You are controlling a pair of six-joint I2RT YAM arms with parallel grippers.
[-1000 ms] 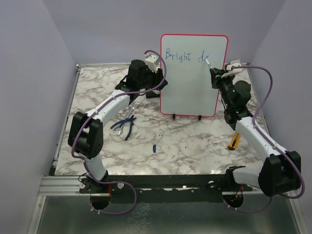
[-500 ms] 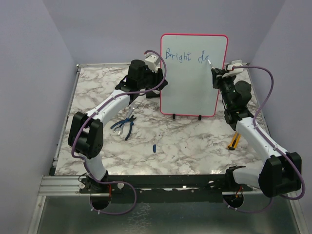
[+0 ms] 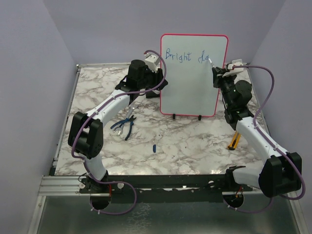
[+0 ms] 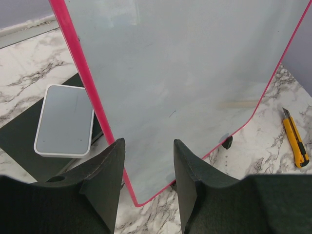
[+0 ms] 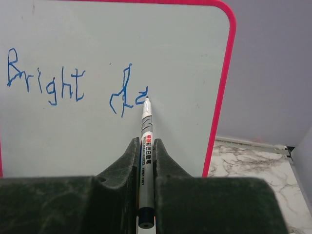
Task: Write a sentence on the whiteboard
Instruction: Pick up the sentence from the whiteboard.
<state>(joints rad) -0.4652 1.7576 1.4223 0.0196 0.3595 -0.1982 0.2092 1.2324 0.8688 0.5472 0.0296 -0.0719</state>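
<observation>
The whiteboard [image 3: 192, 87] stands upright at the back of the table, with a pink-red frame. The sentence [image 3: 184, 56] reads "Bright da" in blue [image 5: 73, 87]. My right gripper [image 3: 215, 74] is shut on a grey marker [image 5: 146, 131]; in the right wrist view the gripper [image 5: 146, 142] points the marker's tip at the board, at the end of the "a". My left gripper [image 3: 157, 80] is at the board's left edge. In the left wrist view it [image 4: 146, 145] is open, with the board's [image 4: 185, 73] lower left corner seen between the fingers.
Blue-handled pliers [image 3: 125, 126] and a small blue cap [image 3: 154, 147] lie on the marble table left of centre. A yellow utility knife [image 3: 235, 141] lies at the right [image 4: 295, 139]. A small grey-white eraser block [image 4: 66, 119] lies on a black base beside the board.
The marker tip has moved slightly right along the top line, and an "a" now follows the "d". The left arm has not moved.
</observation>
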